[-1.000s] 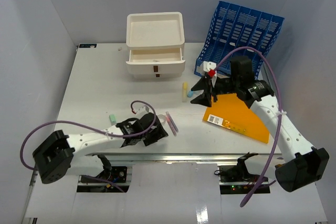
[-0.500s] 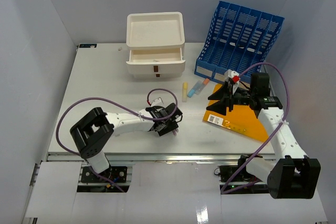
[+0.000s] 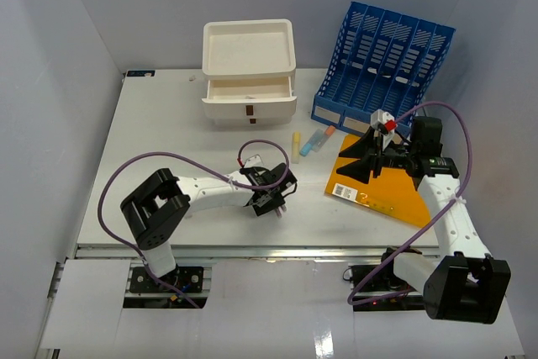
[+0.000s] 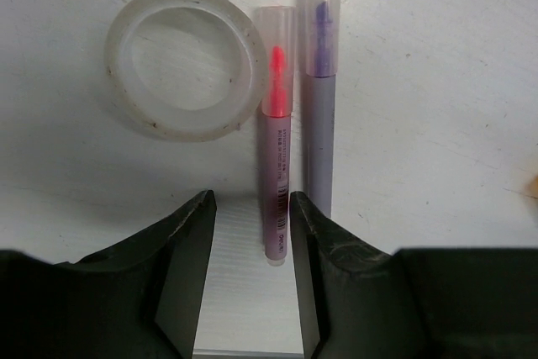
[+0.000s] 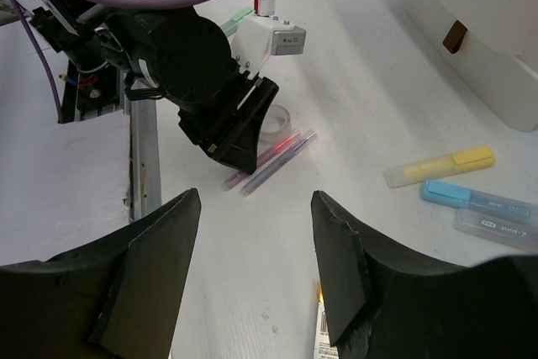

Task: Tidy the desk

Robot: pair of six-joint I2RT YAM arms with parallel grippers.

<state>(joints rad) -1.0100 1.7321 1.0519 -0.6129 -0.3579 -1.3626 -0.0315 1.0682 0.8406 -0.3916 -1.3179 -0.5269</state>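
The white desk [image 3: 151, 124] carries a pink highlighter [image 4: 276, 124] and a purple highlighter [image 4: 319, 81] lying side by side, with a clear tape ring [image 4: 181, 60] to their left. My left gripper [image 4: 252, 262] is low over the desk near its front edge [image 3: 273, 195]. It is open, and its jaws straddle the pink highlighter's near end. That end lies close to the right finger [image 4: 324, 275], with a gap to the left finger. My right gripper [image 3: 357, 157] hangs open and empty above the orange folder's left edge, facing the left gripper [image 5: 231, 136].
An orange folder [image 3: 382, 184] lies at the right, with a blue file rack [image 3: 382, 60] behind it. A white drawer box [image 3: 249, 73] stands at the back with its top drawer pulled out. Yellow [image 3: 296, 142] and blue [image 3: 313, 142] highlighters lie between them.
My left gripper has moved right to the pink and purple highlighters and its jaws have narrowed around the pink one. My right gripper has drawn back to the right over the folder.
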